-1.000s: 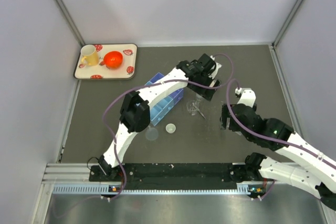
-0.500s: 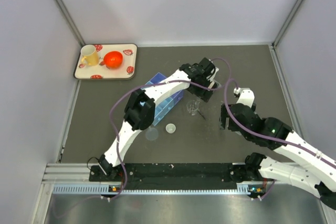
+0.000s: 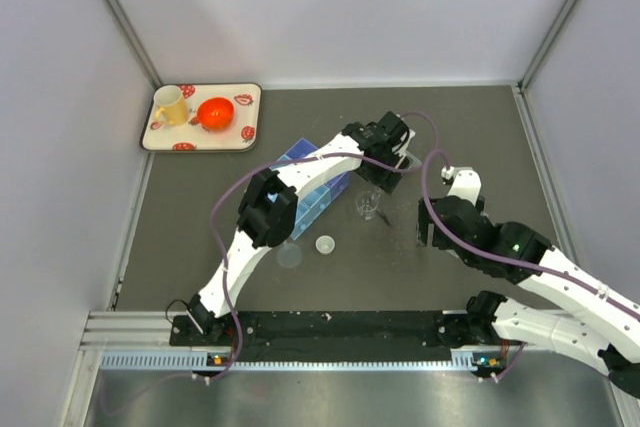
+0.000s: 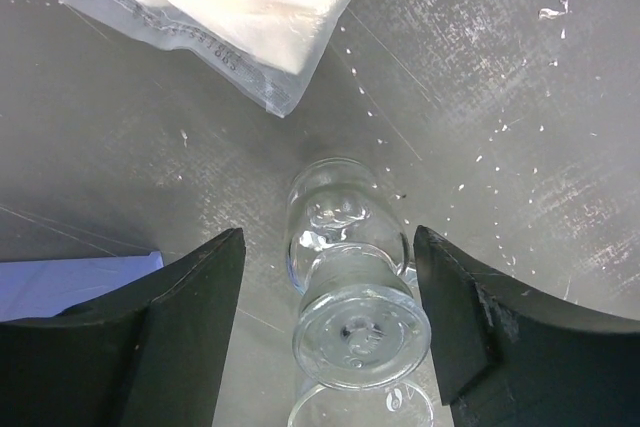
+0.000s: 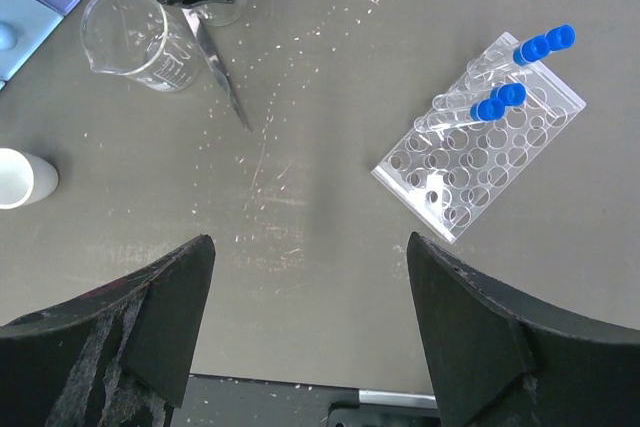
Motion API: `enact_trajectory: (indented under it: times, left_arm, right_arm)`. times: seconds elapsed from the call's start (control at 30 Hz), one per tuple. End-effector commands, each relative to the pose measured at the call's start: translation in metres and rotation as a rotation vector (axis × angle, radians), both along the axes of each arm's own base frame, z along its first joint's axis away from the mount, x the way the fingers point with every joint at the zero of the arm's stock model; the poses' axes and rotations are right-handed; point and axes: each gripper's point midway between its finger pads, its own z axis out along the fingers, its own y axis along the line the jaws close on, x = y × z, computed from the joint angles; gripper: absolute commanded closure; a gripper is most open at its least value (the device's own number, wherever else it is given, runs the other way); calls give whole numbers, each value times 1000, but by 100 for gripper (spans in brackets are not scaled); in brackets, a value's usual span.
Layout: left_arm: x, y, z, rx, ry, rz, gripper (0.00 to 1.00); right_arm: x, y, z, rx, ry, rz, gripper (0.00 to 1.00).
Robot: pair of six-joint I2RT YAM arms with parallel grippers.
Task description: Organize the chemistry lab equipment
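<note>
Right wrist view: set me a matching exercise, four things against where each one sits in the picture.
Things:
1. beaker
2. tube rack
3. white cup
4. blue-capped tubes

Places:
A. lying on top of the rack
B. cut off by the left edge
C. upper left
D. right of centre

Pairs: 1-C, 2-D, 3-B, 4-A.

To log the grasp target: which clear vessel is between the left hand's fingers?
The small clear vessel with a narrow waist is between the left hand's fingers; the wider beaker with a spout is outside them.
</note>
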Motion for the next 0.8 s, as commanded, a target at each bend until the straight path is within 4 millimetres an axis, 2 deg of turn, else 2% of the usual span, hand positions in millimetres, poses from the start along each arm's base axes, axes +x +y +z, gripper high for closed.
enact_trajectory:
  times: [0.0, 0.17, 0.27, 0.3, 0.43, 0.53, 0.63, 0.77]
  left_arm:
    - [5, -1, 0, -14, -18, 7, 29]
    - [4, 1, -1, -7, -14, 5, 37]
    - [3, 2, -2, -3, -10, 4, 46]
    - [2, 2, -1, -2, -9, 3, 52]
    - [1, 3, 2, -1, -11, -1, 66]
    - [5, 10, 11, 18, -43, 12, 70]
    - [7, 13, 35, 3, -77, 10, 71]
    - [5, 21, 76, -6, -128, -12, 70]
  right_arm:
    - [6, 9, 15, 46, -46, 10, 22]
    - [5, 10, 13, 51, -41, 13, 23]
    - [4, 9, 11, 56, -39, 12, 23]
    - [4, 9, 11, 57, -39, 11, 23]
    - [2, 8, 10, 68, -42, 10, 23]
    - [1, 8, 10, 75, -43, 13, 23]
    - [1, 8, 11, 81, -45, 11, 23]
    - [1, 10, 10, 87, -40, 15, 23]
